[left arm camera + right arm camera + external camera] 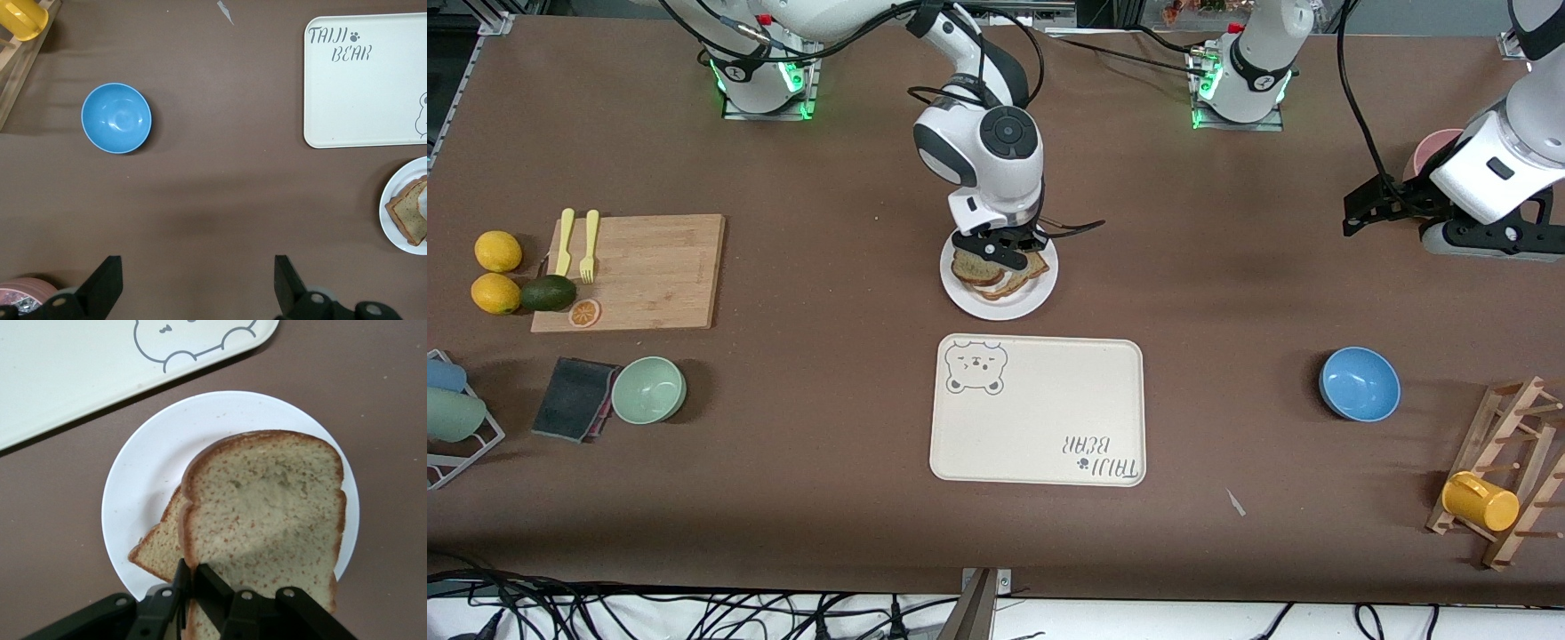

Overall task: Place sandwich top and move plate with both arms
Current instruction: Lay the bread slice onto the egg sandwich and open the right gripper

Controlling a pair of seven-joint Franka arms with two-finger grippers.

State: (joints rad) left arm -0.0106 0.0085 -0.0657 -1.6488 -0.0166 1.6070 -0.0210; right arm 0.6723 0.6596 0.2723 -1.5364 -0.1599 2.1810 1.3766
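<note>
Right jaws: the right gripper (pixel 190 587) is pinched on the crust edge of the sandwich top (pixel 267 513), held low over the plate (pixel 133 487)
Left jaws: the left gripper (pixel 197 283) is spread wide and empty, waiting over bare table at the left arm's end
Step in hand: placing the top slice; it overlaps the lower bread slice (pixel 160 547) askew, not yet let go
Next move: I judge it needs lowering flat and squarer on the stack, then release, then both arms to the plate's rim
Count, near to far: one bear tray (pixel 1040 413), one blue bowl (pixel 1359 384), one green bowl (pixel 649 389), one plate, two bread slices
</note>
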